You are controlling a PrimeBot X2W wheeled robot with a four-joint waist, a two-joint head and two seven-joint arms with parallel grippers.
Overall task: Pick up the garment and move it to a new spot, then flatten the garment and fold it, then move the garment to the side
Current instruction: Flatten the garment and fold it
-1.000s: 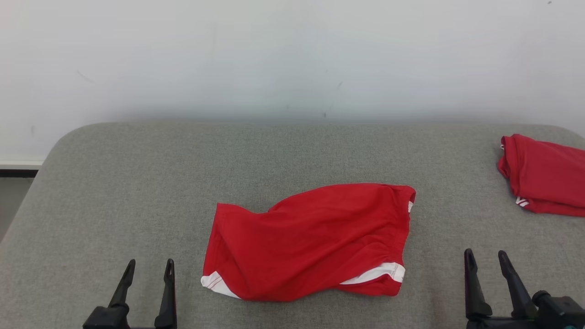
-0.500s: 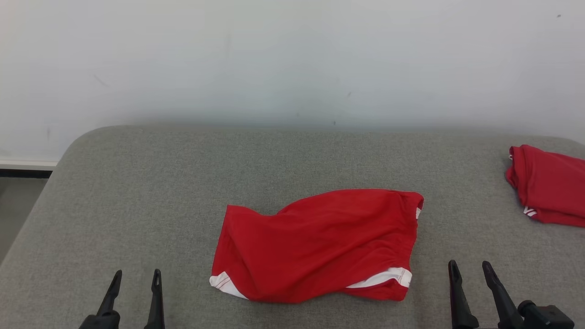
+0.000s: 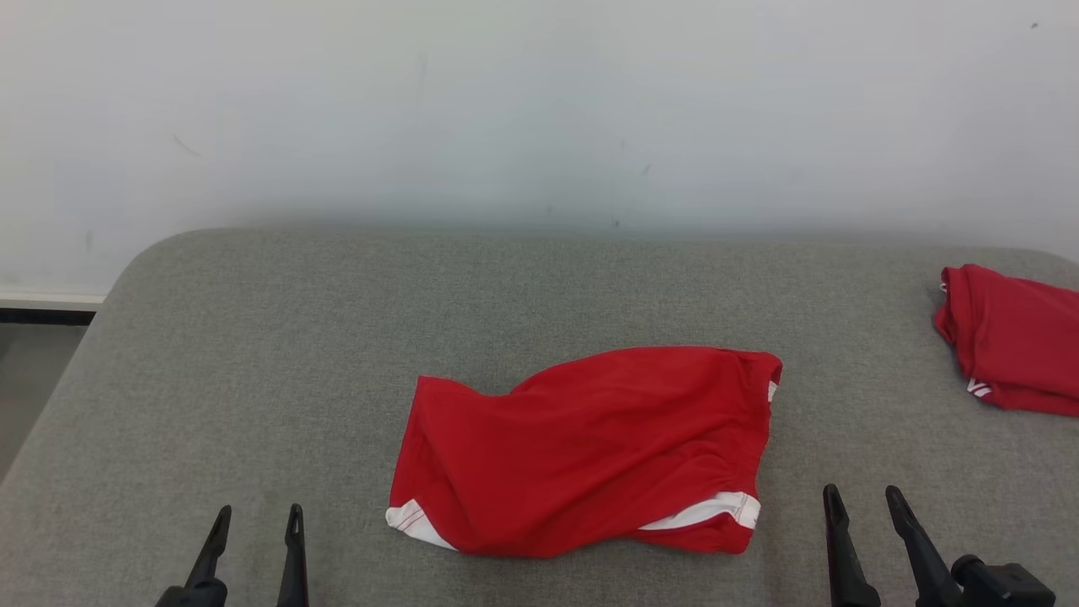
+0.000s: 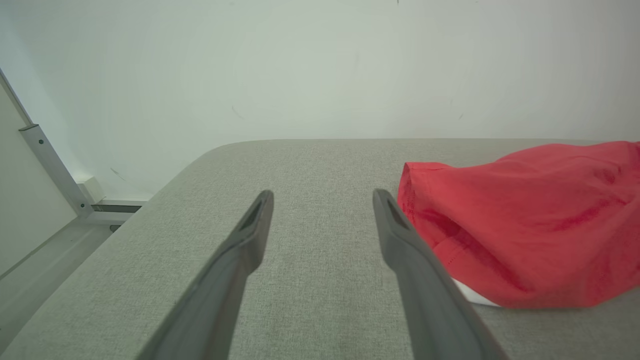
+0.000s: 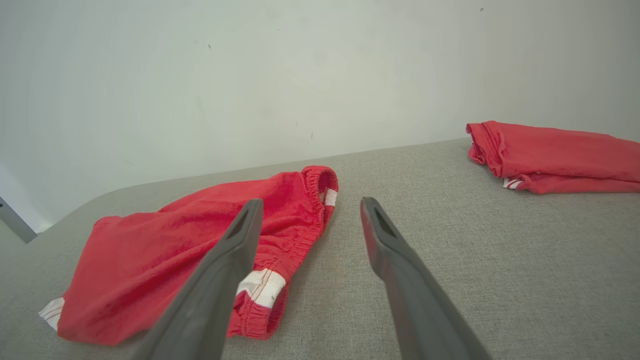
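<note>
Bare test-lab setup is indicated: grey fabric-padded table (image 3: 253,337) set against a plain scuffed white wall (image 3: 539,101), bolted metal rail (image 4: 47,165) seen at the corner.

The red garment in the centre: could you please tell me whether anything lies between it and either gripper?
Nothing visible does: bare grey padding separates the garment from the left gripper and right gripper.

We're seeing a bright red garment (image 3: 582,451) with white trim, a second garment (image 3: 1016,337) in the same red and white, speckled grey table cover (image 3: 253,379), off-white wall (image 3: 539,101), black left gripper (image 3: 260,509) and right gripper (image 3: 861,490).
</note>
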